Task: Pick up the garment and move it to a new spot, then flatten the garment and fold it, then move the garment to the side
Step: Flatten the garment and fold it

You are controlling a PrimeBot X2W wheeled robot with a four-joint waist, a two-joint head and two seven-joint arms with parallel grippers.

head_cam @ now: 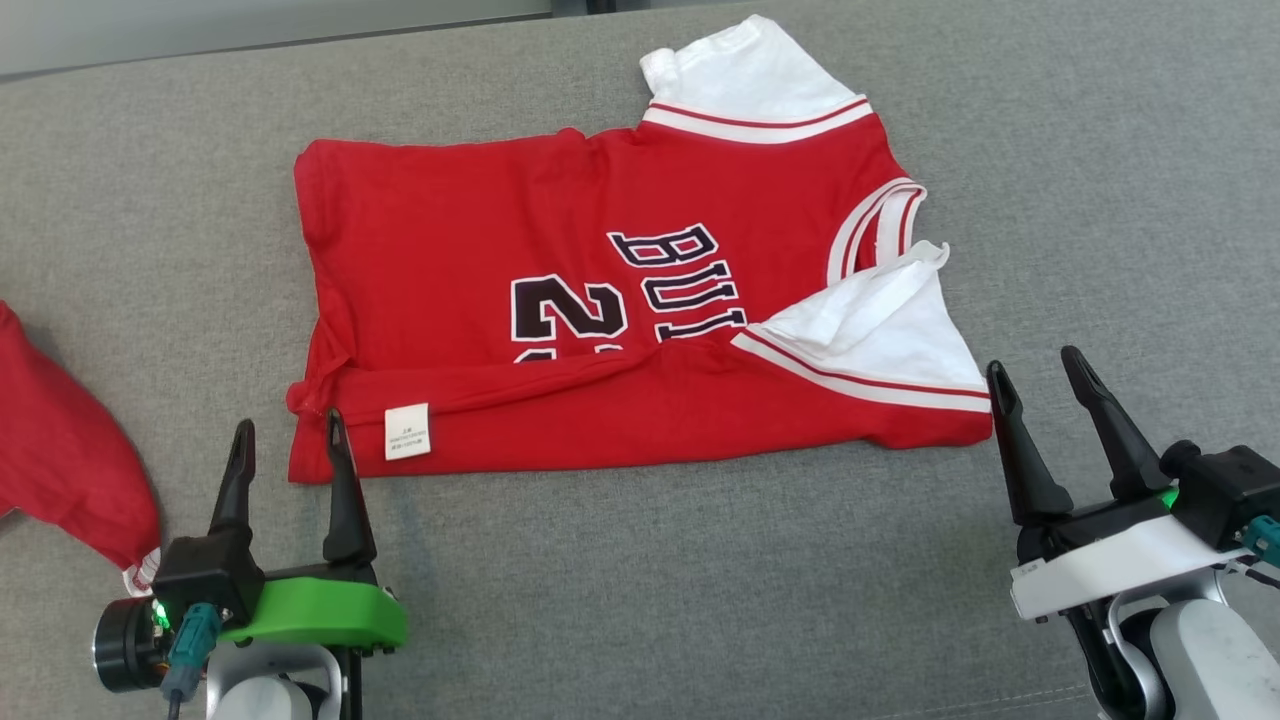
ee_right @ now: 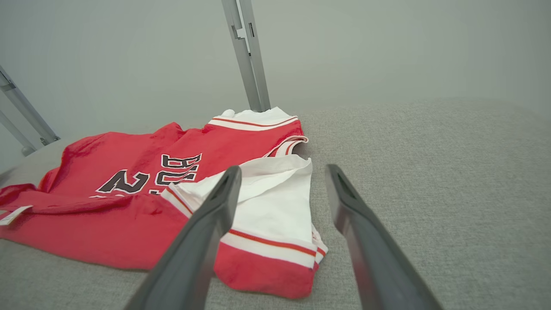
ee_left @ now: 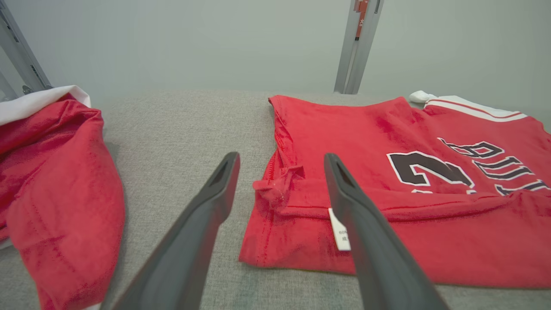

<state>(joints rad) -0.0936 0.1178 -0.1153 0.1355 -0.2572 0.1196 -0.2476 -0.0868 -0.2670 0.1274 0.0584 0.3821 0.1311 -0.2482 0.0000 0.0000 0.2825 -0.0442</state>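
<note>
Red w/ white sleeves, the garment (head_cam: 600,300) lies flat on the grey tabletop (head_cam: 640,600), in the mid of the head view. It lies sideways: the neck end is to the robot's right & the bottom hem is to its left. The near long edge is folded up over the front, so the fold hides the low part of the black number (head_cam: 568,310) & letters (head_cam: 680,280). A small white label (head_cam: 407,431) shows on that folded strip, near the left corner. One white sleeve (head_cam: 740,70) sticks out at the far side. The other white sleeve (head_cam: 880,335) is turned over onto the red part at the near right.

The left end effector (head_cam: 288,420) is wide open & holds nothing. It is at the garment's near left corner. In the left wrist view its two fingers (ee_left: 189,241) stand one on each side of that bunched corner. Can't tell if they touch the cloth.

The right end effector (head_cam: 1033,360) is wide open too, w/ nothing in it. It is just beside the garment's near right corner, by the turned-over sleeve. In the right wrist view one finger crosses in front of that sleeve & the other is over bare tabletop.

A 2nd red cloth (head_cam: 60,440) lies in a heap at the left edge of the tabletop, apart from the garment. A grey metal post (ee_left: 357,47) stands behind the tabletop, in front of a plain pale wall.
</note>
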